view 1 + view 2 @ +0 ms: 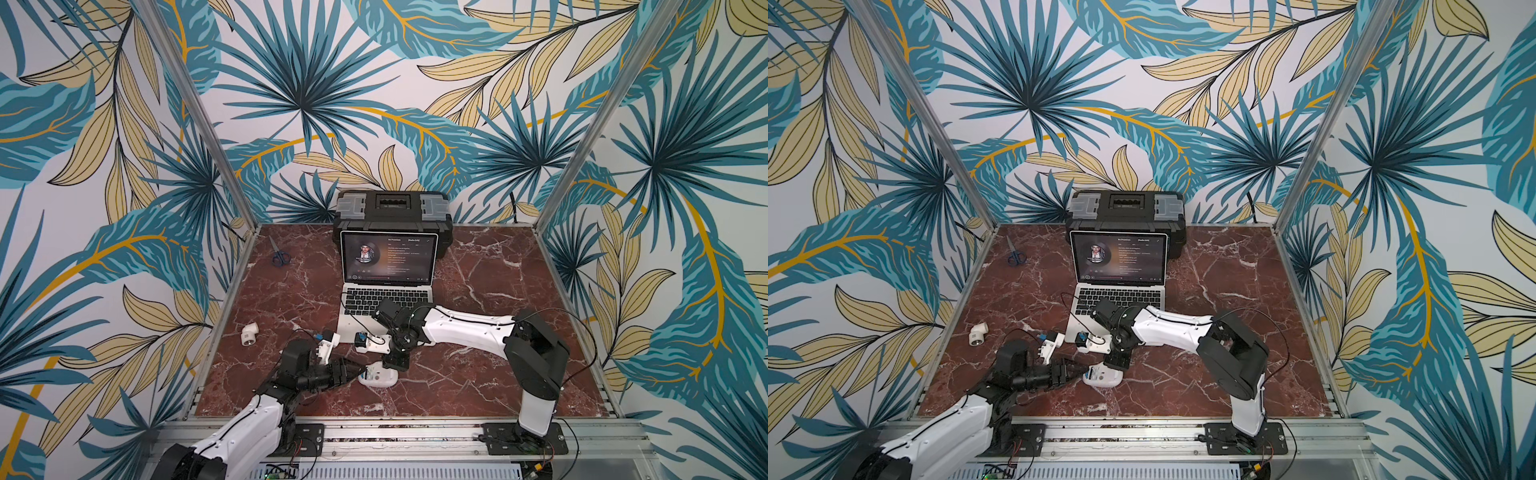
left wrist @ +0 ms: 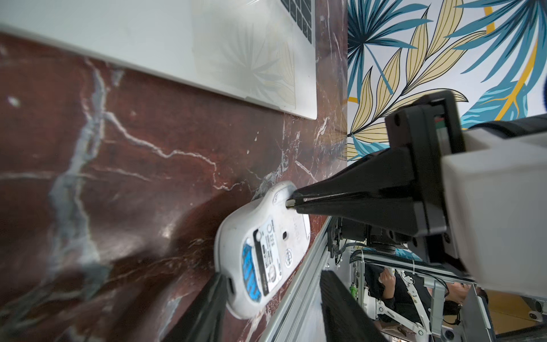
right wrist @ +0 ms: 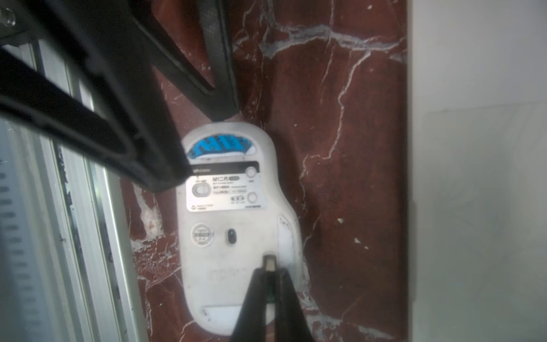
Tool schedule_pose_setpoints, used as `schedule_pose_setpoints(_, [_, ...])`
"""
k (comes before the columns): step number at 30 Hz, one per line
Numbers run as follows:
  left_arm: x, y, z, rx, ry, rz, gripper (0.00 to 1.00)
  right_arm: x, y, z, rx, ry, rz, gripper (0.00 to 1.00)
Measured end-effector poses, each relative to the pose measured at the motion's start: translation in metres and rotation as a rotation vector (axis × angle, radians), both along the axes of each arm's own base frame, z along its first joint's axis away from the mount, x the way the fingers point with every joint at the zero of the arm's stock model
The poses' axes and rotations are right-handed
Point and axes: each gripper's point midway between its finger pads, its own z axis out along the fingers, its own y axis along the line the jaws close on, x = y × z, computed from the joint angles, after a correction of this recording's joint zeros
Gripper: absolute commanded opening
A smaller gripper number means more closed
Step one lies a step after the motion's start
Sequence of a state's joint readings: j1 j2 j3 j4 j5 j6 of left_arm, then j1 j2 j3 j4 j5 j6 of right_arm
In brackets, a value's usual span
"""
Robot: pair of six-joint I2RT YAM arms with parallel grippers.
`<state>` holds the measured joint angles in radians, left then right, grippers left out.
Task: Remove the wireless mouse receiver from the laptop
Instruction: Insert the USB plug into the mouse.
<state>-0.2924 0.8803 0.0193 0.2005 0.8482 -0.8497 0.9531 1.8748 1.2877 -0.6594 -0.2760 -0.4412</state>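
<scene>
While the wireless mouse receiver is pinched between the tips of the right fingers, which are closed tight on it, only its short metal end sticks out past them. That end is at the underside of the wireless mouse, beside a pale raised strip near one end; whether it touches the plastic cannot be told. The left wrist view shows the same grip side-on, receiver against mouse. The mouse lies belly up on the red marble surface, its blue-striped label showing, near the front edge and just in front of the laptop, apart from it. The left fingers stand about half open to either side of the mouse's labelled end, one tip at its edge; whether they actually clamp it cannot be told. The laptop is open, its dark screen lit. Behind it stands a black toolbox. Blue-handled scissors and a white pipe elbow lie well apart on the robot's left.
</scene>
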Motion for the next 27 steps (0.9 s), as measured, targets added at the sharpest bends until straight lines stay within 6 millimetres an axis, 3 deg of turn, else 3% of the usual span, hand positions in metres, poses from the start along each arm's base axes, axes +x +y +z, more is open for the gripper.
schedule_pose_setpoints(18, [-0.006, -0.003, 0.002, -0.01, -0.023, -0.052, 0.54, 0.0, -0.003, 0.0, 0.028, -0.023, -0.002, 0.0])
schedule_pose_setpoints(27, [-0.012, -0.004, -0.01, -0.006, 0.04, -0.074, 0.54, 0.0, -0.001, 0.003, 0.062, -0.041, -0.002, 0.0])
